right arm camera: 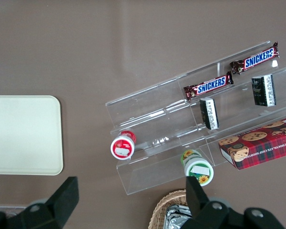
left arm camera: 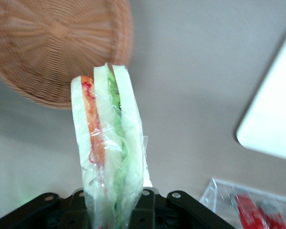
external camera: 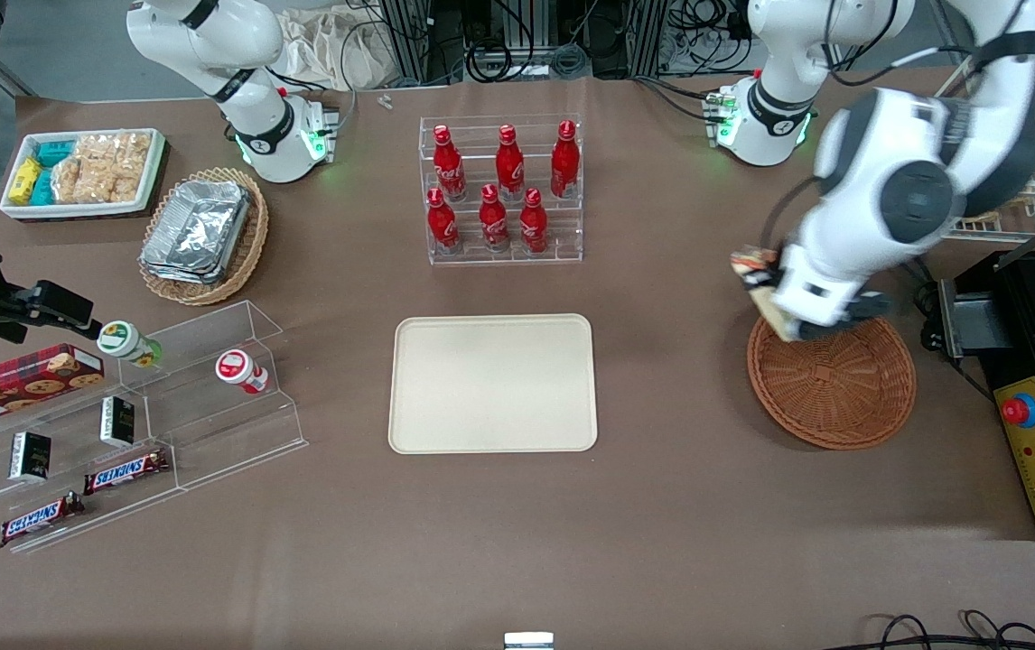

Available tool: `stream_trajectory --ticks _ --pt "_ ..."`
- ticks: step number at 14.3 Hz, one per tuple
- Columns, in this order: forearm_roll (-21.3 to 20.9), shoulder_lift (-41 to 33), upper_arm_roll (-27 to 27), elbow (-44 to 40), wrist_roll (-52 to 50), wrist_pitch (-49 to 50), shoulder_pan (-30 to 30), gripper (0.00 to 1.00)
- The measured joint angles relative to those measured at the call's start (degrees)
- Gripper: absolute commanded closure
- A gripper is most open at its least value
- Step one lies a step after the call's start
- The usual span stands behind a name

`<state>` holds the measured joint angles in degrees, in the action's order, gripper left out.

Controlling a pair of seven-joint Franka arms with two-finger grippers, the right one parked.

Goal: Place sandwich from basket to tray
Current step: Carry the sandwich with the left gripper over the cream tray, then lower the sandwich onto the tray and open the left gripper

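Sandwich [left arm camera: 109, 152] fills the wrist view, wrapped, gripper [left arm camera: 115, 210] clamped on its base only, most of the wedge sticking out free. In front view it hangs above the basket [external camera: 834, 384] rim on the tray side, clear of the weave. Tray [external camera: 492, 383] lies well apart, toward the parked arm, bare. Risks: slick wrap could slide through the fingers in transit; soft bread may sag or swing; an early release would land it on the table.

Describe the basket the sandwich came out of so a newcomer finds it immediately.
Start at the cream tray mid-table and look toward the working arm's end. The round reddish-brown wicker basket lies there, under the tool gripping the sandwich. Unlike the paler oval basket, it holds no foil containers.
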<state>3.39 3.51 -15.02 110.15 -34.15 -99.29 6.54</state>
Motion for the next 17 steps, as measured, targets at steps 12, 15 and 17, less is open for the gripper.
stream_trajectory --ticks 12,15,17 --pt "-9.07 24.31 -12.04 -5.53 -5.76 -29.6 8.65 0.93" --pt "-13.23 30.14 -11.97 -7.67 -6.11 -32.79 9.37 0.93" --pt "-16.21 32.41 -11.79 -8.96 -6.12 -34.07 9.35 0.88"
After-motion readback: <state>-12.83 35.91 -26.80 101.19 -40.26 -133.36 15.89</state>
